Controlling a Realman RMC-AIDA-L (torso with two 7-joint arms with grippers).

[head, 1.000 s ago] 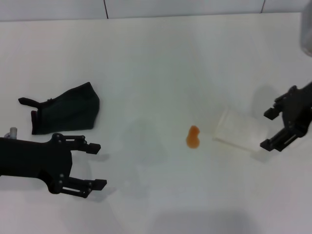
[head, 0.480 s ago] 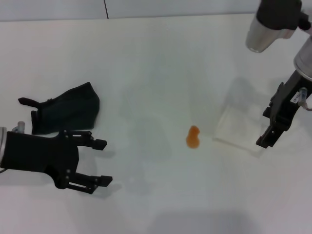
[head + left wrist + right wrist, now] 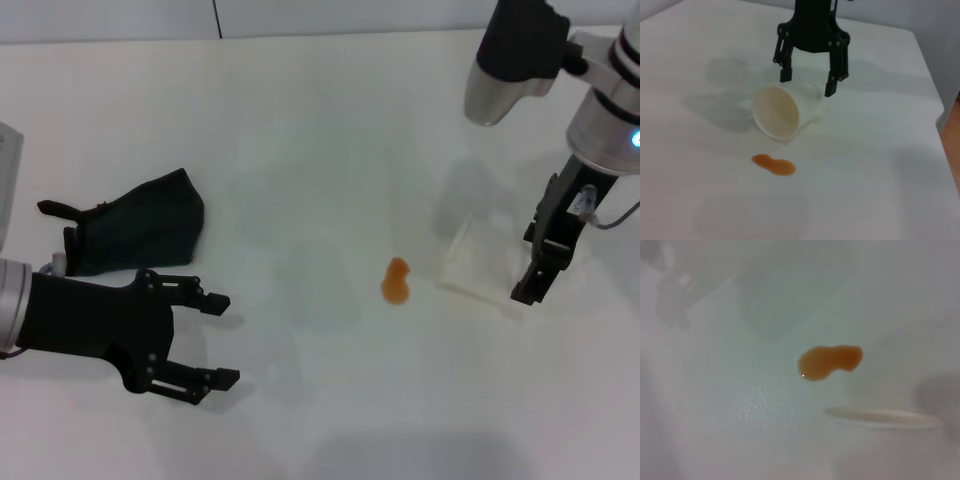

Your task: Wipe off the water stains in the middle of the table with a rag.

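Note:
The water stains (image 3: 397, 281) are a small orange-brown blot in the middle of the white table (image 3: 300, 120). They also show in the left wrist view (image 3: 773, 164) and the right wrist view (image 3: 830, 361). The dark rag (image 3: 135, 235) lies crumpled at the left. My left gripper (image 3: 220, 340) is open and empty, just in front of the rag and apart from it. My right gripper (image 3: 530, 268) is open and points down over the far end of a tipped translucent cup (image 3: 478, 262). In the left wrist view this gripper (image 3: 807, 82) straddles the cup (image 3: 780, 112).
The cup lies on its side just right of the stain, mouth towards it; its rim (image 3: 885, 417) shows in the right wrist view. The table's far edge meets a grey wall (image 3: 300, 15).
My right arm has swung in from the right and turned, so its gripper now hangs over the cup. My left gripper has moved a little right, towards the table's middle.

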